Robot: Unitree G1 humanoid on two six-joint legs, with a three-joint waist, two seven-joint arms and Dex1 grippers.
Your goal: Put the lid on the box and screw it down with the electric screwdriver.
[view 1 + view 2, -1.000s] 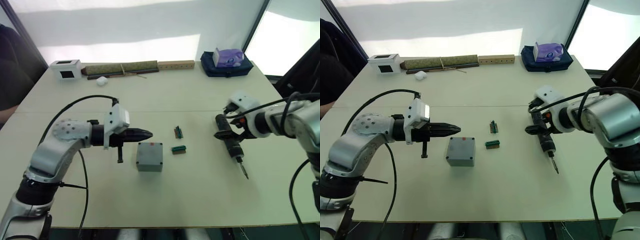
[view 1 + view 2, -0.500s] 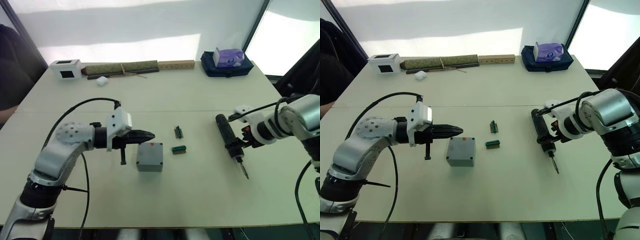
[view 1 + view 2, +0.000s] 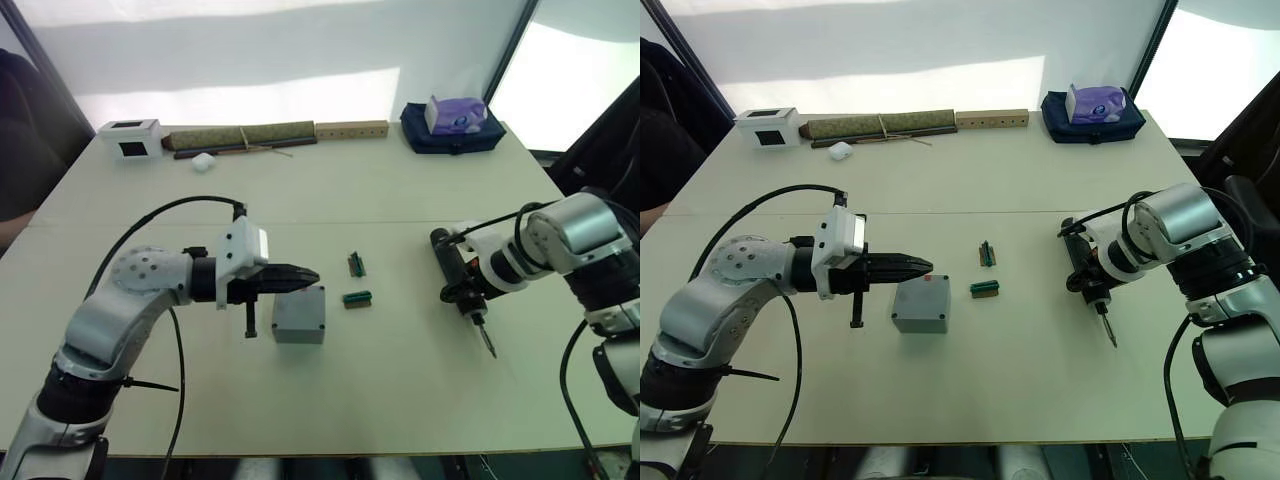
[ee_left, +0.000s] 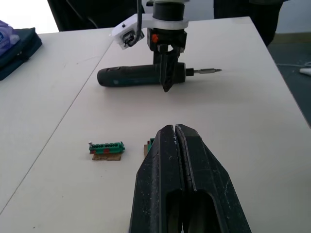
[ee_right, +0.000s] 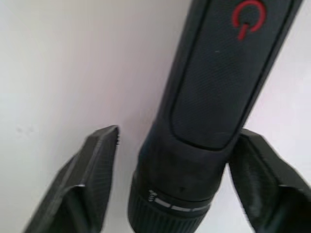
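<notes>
Right tool (image 5: 165,160) sits wide open straddling the electric screwdriver (image 3: 456,276), lying flat near the desk's right edge; next it needs to close and lift. Left tool (image 3: 305,277), pinched closed and empty, hovers by the box (image 3: 299,314) mid-desk

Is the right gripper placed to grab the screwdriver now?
Probably yes: the right gripper is open, a finger on either side of the electric screwdriver lying on the table, its body between them.

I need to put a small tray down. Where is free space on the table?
Free: the near strip of the table in front of the box, and the middle band behind the green circuit pieces. Crowded: the far edge.
</notes>
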